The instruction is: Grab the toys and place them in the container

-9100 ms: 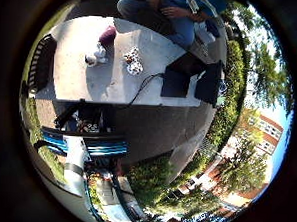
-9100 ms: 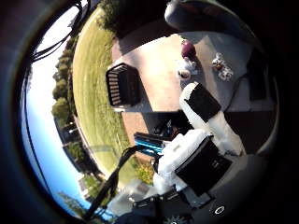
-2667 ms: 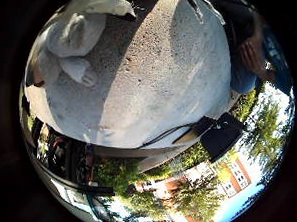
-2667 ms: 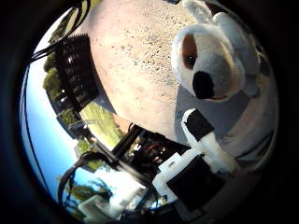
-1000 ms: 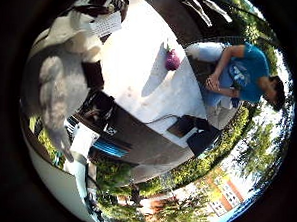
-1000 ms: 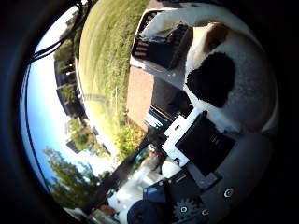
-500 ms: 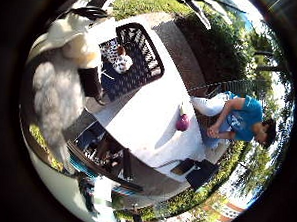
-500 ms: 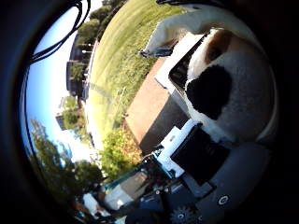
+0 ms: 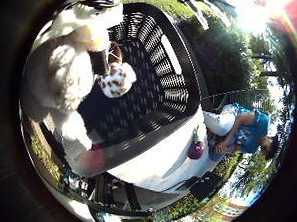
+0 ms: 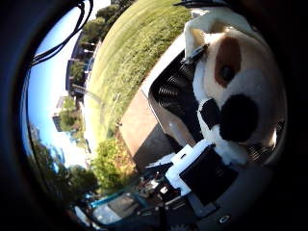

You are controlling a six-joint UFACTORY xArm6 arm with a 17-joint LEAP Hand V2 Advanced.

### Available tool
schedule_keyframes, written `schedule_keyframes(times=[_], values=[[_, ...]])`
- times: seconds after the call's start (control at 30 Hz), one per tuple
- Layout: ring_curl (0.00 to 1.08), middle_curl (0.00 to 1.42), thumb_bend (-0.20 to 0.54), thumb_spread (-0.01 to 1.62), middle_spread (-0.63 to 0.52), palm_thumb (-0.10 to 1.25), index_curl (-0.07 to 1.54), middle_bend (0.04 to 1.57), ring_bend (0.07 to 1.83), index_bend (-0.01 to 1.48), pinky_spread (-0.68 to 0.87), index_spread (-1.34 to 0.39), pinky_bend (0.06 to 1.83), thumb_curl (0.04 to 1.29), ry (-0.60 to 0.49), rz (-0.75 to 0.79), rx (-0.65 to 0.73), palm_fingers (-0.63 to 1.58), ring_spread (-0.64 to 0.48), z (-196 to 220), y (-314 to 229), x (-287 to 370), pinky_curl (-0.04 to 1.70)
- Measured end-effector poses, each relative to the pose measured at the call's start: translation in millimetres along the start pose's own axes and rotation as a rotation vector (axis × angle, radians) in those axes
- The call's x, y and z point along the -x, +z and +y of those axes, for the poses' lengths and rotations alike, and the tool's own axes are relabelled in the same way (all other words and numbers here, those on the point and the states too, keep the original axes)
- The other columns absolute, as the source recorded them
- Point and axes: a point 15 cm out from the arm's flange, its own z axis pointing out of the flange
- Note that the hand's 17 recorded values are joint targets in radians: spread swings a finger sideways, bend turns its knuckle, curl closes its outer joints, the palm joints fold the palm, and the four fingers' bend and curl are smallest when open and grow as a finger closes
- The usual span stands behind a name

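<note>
A white plush dog point(image 10: 226, 82) with a brown eye patch and a black nose fills the thumb side view, pressed against my palm. My right hand point(image 10: 199, 175) is shut on it, a white and black finger part lying under its muzzle. The dog's furry body point(image 9: 52, 81) hangs over the black slotted basket point(image 9: 164, 99), which stands on the pale table point(image 9: 155, 166). A small spotted toy point(image 9: 117, 80) lies inside the basket. On the table beyond the basket's rim stands a purple toy point(image 9: 196, 149).
A person in a blue shirt sits at the table's far side near the purple toy. Flat black items point(image 9: 204, 186) lie at the table's end. Lawn point(image 10: 130, 53) and paving point(image 10: 139, 130) surround the table.
The views have swung over the basket, which now looms much closer beneath the held dog. The spotted toy inside it shows larger. The purple toy stays on the table.
</note>
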Motion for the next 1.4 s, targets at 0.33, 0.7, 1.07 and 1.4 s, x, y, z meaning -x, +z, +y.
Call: schedule_keyframes(times=[0.33,0.7,1.07,1.4], values=[[0.35,0.47,-0.045,1.07,0.05,0.65,0.48,0.2,0.63,0.22,0.48,-0.45,0.99,0.5,-0.023,-0.005,0.029,-0.09,0.28,16,-22,-19,0.47],[0.3,0.36,-0.033,1.07,0.12,0.63,0.35,0.16,0.5,0.15,0.5,-0.41,0.83,0.4,0.101,0.013,0.031,-0.05,0.3,83,-148,-107,0.36],[0.3,0.34,-0.028,1.08,0.08,0.64,0.31,0.18,0.46,0.17,0.49,-0.29,0.74,0.37,0.384,0.15,0.058,0.07,0.28,237,-192,-318,0.29],[0.3,0.35,-0.049,1.09,0.09,0.59,0.29,0.2,0.48,0.18,0.51,-0.08,0.71,0.35,0.569,0.226,-0.055,0.24,0.3,274,-94,-444,0.25]])
